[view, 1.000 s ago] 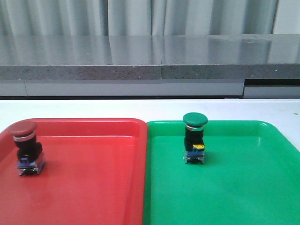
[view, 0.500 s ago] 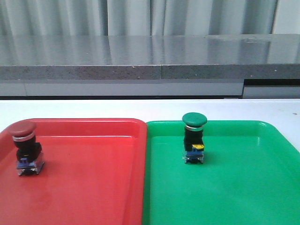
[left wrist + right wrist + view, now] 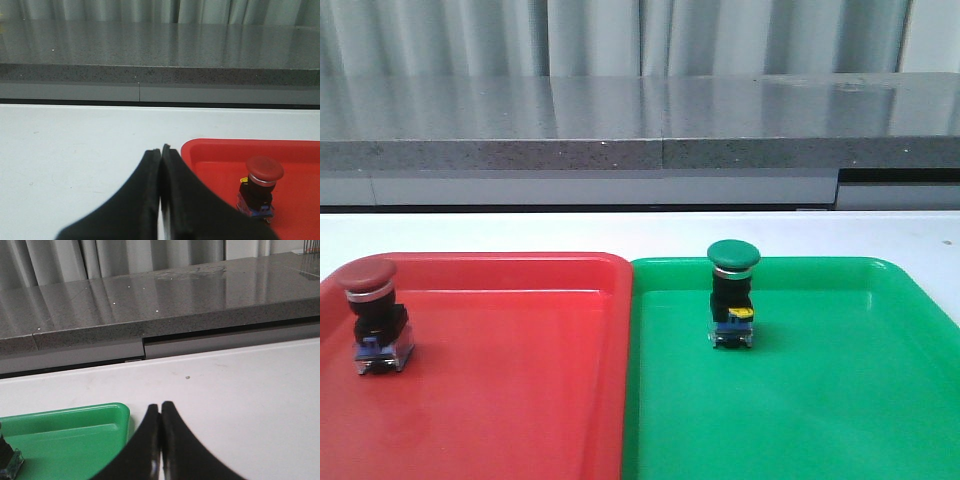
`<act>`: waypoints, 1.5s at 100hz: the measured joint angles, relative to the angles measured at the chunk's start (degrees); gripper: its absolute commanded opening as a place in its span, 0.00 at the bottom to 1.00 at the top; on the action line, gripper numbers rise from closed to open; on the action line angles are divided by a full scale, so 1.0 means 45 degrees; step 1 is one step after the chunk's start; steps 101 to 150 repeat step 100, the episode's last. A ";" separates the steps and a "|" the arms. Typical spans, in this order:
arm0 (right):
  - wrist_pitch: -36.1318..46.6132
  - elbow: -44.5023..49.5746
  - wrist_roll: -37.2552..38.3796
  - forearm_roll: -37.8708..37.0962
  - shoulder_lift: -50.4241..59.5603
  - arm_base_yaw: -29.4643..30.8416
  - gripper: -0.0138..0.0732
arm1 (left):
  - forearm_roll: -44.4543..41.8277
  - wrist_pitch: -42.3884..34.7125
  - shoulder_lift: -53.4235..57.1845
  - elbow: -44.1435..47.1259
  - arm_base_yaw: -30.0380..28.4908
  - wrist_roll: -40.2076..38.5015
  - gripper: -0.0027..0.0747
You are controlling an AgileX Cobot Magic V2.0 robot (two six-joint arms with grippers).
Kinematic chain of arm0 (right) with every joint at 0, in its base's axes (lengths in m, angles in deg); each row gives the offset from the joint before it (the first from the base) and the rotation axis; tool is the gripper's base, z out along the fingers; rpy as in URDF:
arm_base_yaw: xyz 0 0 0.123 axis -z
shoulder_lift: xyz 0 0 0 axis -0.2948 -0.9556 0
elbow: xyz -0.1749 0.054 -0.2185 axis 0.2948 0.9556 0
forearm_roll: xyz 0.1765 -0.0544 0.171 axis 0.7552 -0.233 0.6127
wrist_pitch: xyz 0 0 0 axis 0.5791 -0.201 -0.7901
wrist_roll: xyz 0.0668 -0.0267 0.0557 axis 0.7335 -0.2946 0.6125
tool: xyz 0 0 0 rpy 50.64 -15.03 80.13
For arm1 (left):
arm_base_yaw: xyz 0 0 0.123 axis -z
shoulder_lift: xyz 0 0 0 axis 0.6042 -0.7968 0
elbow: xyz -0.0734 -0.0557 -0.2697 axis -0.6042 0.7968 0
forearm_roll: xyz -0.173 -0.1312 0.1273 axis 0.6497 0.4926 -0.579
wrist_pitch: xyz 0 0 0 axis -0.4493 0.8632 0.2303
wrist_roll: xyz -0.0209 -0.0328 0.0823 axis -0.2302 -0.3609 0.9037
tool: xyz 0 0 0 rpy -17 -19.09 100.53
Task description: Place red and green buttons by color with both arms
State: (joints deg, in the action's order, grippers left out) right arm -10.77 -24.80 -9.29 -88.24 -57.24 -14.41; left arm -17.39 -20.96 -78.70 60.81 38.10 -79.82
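The red button (image 3: 372, 314) stands upright at the left side of the red tray (image 3: 520, 380). The green button (image 3: 733, 293) stands upright in the far left part of the green tray (image 3: 820, 400). Neither arm shows in the front view. My left gripper (image 3: 160, 150) is shut and empty over the white table, just left of the red tray's corner (image 3: 190, 147); the red button (image 3: 261, 189) stands apart from it. My right gripper (image 3: 160, 406) is shut and empty beside the green tray's corner (image 3: 120, 412). A sliver of the green button's base (image 3: 9, 460) shows at the frame edge.
The two trays lie side by side, touching, on a white table (image 3: 650, 230). A grey stone ledge (image 3: 640, 130) runs along the back, with curtains behind it.
The trays and buttons drift very slightly left in the front view; my right gripper has moved down and turned.
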 measured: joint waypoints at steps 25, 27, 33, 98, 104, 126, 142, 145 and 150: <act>0.0919 0.0301 0.0000 0.0075 0.0000 0.0000 0.09 | 0.0000 0.0000 0.0000 0.0000 0.0000 0.0000 0.01; 0.0919 0.0301 0.0000 0.0075 0.0000 0.0000 0.09 | 0.0000 0.0000 0.0000 0.0000 0.0000 0.0000 0.01; 0.0919 0.0301 0.0000 0.0075 0.0000 0.0000 0.09 | 0.0000 0.0000 0.0000 0.0000 0.0000 0.0000 0.01; 0.0936 0.0301 -0.0008 0.0140 0.0000 0.0000 0.09 | 0.0000 0.0000 0.0000 0.0000 0.0000 0.0000 0.01; 0.0936 0.0301 -0.0008 0.0140 0.0000 0.0000 0.09 | 0.0000 0.0000 0.0000 0.0000 0.0000 0.0000 0.01; 0.0936 0.0301 -0.0008 0.0140 0.0000 0.0000 0.09 | 0.0000 0.0000 0.0000 0.0000 0.0000 0.0000 0.01; 0.0936 0.0301 -0.0008 0.0140 0.0000 0.0000 0.09 | 0.0000 0.0000 0.0000 0.0000 0.0000 0.0000 0.01; 0.0936 0.0301 -0.0008 0.0140 0.0000 0.0000 0.09 | 0.0000 0.0000 0.0000 0.0000 0.0000 0.0000 0.01; 0.0936 0.0301 -0.0008 0.0140 0.0000 0.0000 0.09 | 0.0000 0.0000 0.0000 0.0000 0.0000 0.0000 0.01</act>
